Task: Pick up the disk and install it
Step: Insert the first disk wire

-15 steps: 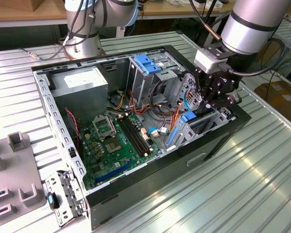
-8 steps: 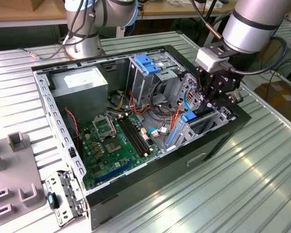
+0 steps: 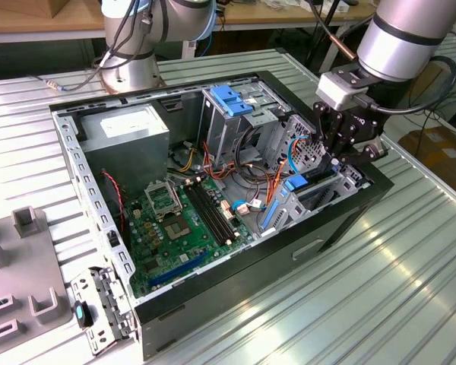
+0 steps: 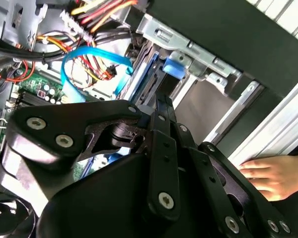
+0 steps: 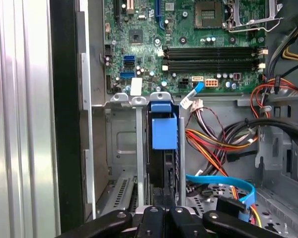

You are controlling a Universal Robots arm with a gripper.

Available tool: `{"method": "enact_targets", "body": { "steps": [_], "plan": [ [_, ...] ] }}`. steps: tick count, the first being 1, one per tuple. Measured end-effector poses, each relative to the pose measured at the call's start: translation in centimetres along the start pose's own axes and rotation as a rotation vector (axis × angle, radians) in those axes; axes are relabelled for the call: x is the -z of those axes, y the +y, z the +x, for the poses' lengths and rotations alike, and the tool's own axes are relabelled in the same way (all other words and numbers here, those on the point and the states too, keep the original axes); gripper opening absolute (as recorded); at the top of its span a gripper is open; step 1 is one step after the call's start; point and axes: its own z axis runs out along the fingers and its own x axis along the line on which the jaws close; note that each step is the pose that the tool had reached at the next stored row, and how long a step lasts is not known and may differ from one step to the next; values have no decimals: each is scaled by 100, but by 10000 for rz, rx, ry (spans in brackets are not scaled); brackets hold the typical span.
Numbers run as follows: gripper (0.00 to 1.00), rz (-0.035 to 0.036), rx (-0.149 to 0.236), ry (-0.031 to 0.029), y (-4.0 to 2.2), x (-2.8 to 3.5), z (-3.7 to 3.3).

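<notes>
The disk (image 5: 164,131) stands edge-on in a slot of the drive bay at the exterior view's right side of the open computer case (image 3: 76,160). Its blue end tab (image 3: 296,182) faces the motherboard, and that tab (image 4: 176,67) also shows in the second wrist view. My gripper (image 3: 336,152) reaches down into the bay from the case's outer wall. Its black fingers (image 5: 154,215) sit close together on the disk's near end. In the second wrist view the gripper (image 4: 164,106) lines up with the slot.
A tall metal cage with a blue top (image 3: 232,99) and a grey power supply box (image 3: 125,125) stand at the case's back. Loose cables (image 5: 223,144) and a blue ribbon (image 4: 89,57) lie beside the bay. A person's hand (image 4: 273,173) rests outside the case wall. A grey fixture (image 3: 23,266) sits at the exterior view's left.
</notes>
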Motion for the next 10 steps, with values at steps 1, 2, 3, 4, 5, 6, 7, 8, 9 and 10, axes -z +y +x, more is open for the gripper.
{"method": "enact_targets", "body": {
  "steps": [1, 2, 3, 4, 5, 6, 7, 8, 9, 10],
  "plan": [
    [12, 9, 0, 2, -24, 11, -2],
    [12, 20, 0, 3, -30, 35, -10],
    [12, 46, 0, 8, -35, 75, -27],
    [12, 78, -2, 5, -36, 96, -43],
    [12, 116, -4, 4, -37, 120, -63],
    [12, 143, -7, 6, -38, 140, -76],
    [12, 167, -9, 15, -40, 159, -85],
    [12, 171, -8, 53, -40, 162, -87],
    [12, 173, -8, 73, -39, 162, -87],
    [12, 173, -8, 75, -39, 162, -86]
  ]
}}
